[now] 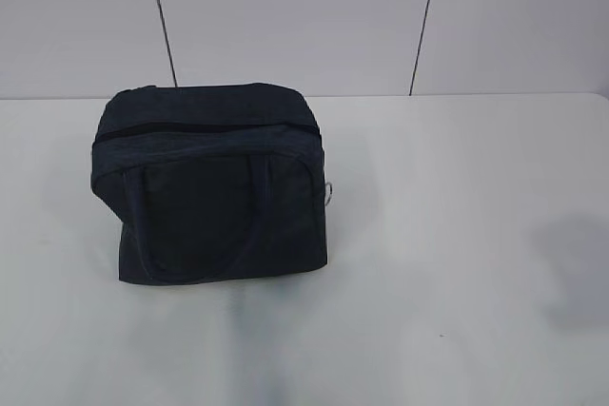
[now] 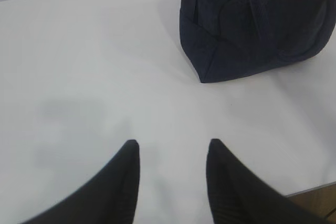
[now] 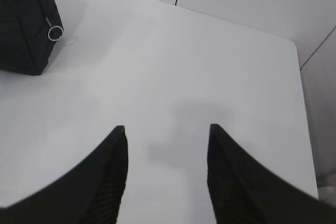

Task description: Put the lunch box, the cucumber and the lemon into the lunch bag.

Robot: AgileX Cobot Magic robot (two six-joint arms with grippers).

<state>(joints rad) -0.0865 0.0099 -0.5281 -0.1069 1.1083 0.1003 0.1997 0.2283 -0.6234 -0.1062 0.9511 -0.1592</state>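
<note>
No readable text, label, brand, number or sign in any view; lunch bag (image 1: 214,183) plain dark fabric, no legible marking; white table (image 1: 457,235) unmarked

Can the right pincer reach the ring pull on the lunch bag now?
Probably yes: the right pincer is open and empty, and only bare table lies between it and the ring pull of the lunch bag.

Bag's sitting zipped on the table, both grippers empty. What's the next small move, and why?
Probably bring the right gripper toward the silver ring pull on the lunch bag: the zipper looks closed, both grippers hang open over bare table, and no food shows.
</note>
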